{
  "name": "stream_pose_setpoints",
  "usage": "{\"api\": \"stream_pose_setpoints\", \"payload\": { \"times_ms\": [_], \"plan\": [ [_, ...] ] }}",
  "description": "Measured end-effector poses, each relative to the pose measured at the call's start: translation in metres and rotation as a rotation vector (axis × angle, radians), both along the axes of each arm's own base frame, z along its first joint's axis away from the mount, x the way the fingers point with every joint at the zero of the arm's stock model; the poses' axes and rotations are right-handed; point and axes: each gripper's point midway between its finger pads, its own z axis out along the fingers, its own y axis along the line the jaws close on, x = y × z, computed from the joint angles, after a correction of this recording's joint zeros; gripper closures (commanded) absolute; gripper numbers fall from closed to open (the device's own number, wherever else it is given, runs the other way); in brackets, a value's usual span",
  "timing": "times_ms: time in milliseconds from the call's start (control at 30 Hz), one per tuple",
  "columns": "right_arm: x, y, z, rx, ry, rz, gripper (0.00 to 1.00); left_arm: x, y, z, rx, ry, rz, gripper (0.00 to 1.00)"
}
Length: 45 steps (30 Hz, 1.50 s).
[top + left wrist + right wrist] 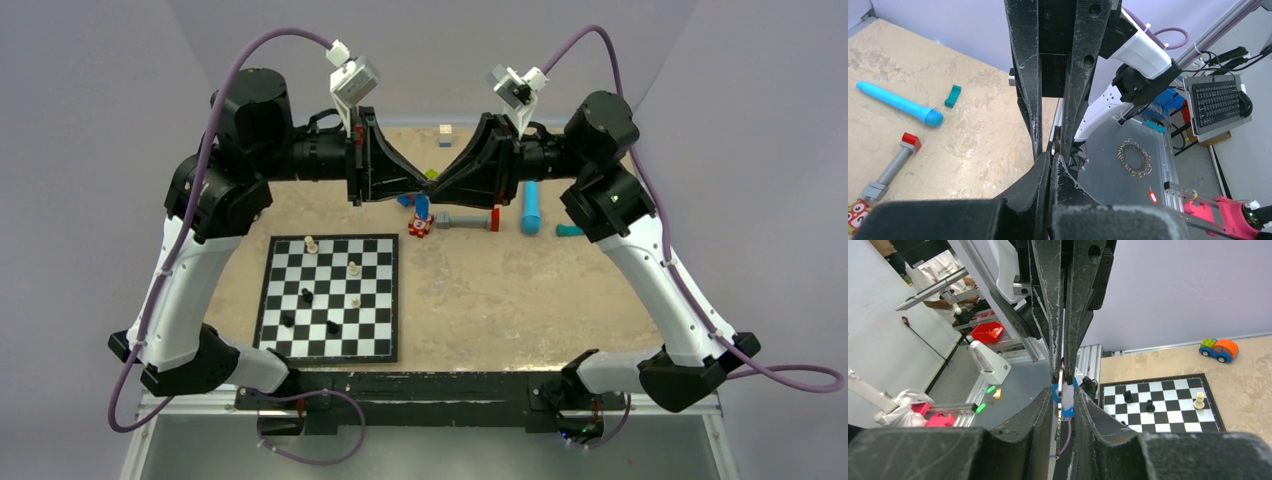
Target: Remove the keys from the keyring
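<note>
Both grippers meet tip to tip in the air above the far middle of the table. My left gripper (425,181) (1053,157) is shut on the metal ring end of the keyring. The blue tag (422,207) hangs just below the tips and shows behind them in the right wrist view (1069,399). A thin silvery key (1060,407) lies edge-on in the narrow gap of my right gripper (440,183) (1063,392). Its jaws stand slightly apart on either side of the key, with background showing between. A glint of metal (1057,144) sits between the right fingers (1029,100).
A chessboard (330,297) with several pieces lies front left. Under the grippers are a grey bar with a red end (468,221), a red owl figure (420,228), a long light-blue cylinder (530,207) and a teal block (568,230). A small cube (446,133) sits at the back.
</note>
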Motion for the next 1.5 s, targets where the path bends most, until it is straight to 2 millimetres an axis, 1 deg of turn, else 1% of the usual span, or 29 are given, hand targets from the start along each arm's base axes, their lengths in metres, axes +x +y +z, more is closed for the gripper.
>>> {"api": "stream_pose_setpoints", "payload": {
  "times_ms": [67, 133, 333, 467, 500, 600, 667, 700, 733, 833, 933, 1067, 1167, 1300, 1367, 1433, 1500],
  "plan": [
    [0.0, 0.0, 0.002, 0.007, -0.002, 0.001, 0.74, 0.0, 0.0, -0.001, -0.002, 0.0, 0.001, 1.0],
    [-0.001, 0.0, 0.004, 0.012, -0.002, 0.003, 0.78, -0.001, 0.0, -0.003, -0.001, 0.006, 0.002, 1.0],
    [-0.001, 0.0, 0.006, 0.016, 0.006, 0.004, 1.0, -0.003, 0.001, 0.0, -0.016, 0.004, 0.001, 1.0],
    [-0.002, 0.0, 0.007, 0.021, 0.005, 0.008, 1.0, -0.003, 0.002, 0.002, -0.024, 0.0, 0.005, 1.0],
    [-0.002, 0.0, 0.008, 0.022, 0.005, 0.008, 1.0, -0.003, 0.001, 0.003, -0.027, -0.002, 0.006, 0.94],
    [-0.002, 0.0, 0.009, 0.026, 0.001, 0.009, 1.0, -0.004, 0.001, 0.004, -0.032, 0.003, 0.002, 0.46],
    [-0.002, 0.0, 0.009, 0.027, 0.0, 0.01, 1.0, -0.004, 0.0, 0.006, -0.038, -0.001, 0.0, 0.18],
    [-0.002, 0.0, 0.009, 0.027, 0.0, 0.01, 1.0, -0.005, 0.0, 0.006, -0.039, -0.001, -0.001, 0.16],
    [-0.003, 0.0, 0.009, 0.028, 0.0, 0.01, 1.0, -0.004, 0.0, 0.006, -0.039, -0.004, 0.001, 0.15],
    [-0.005, -0.001, 0.01, 0.029, -0.003, 0.011, 1.0, -0.004, 0.003, 0.007, -0.025, -0.005, 0.017, 0.23],
    [-0.01, -0.004, 0.01, 0.028, -0.006, 0.011, 1.0, -0.007, 0.01, 0.019, -0.022, -0.048, 0.034, 0.34],
    [-0.018, -0.009, 0.01, 0.024, -0.007, 0.01, 1.0, -0.014, 0.019, 0.028, -0.022, -0.094, 0.043, 0.44],
    [-0.021, -0.011, 0.011, 0.025, -0.013, 0.007, 1.0, -0.017, 0.021, 0.025, -0.01, -0.094, 0.039, 0.45],
    [-0.022, -0.012, 0.011, 0.025, -0.013, 0.003, 1.0, -0.013, 0.017, 0.016, 0.016, -0.065, 0.026, 0.46],
    [-0.022, -0.012, 0.011, 0.024, -0.012, 0.001, 1.0, -0.011, 0.013, 0.011, 0.027, -0.048, 0.018, 0.48],
    [-0.022, -0.012, 0.011, 0.023, -0.01, 0.001, 1.0, -0.01, 0.01, 0.008, 0.034, -0.037, 0.009, 0.52],
    [-0.022, -0.012, 0.011, 0.022, -0.009, 0.001, 1.0, -0.009, 0.007, 0.005, 0.039, -0.029, -0.002, 0.53]
  ]
}}
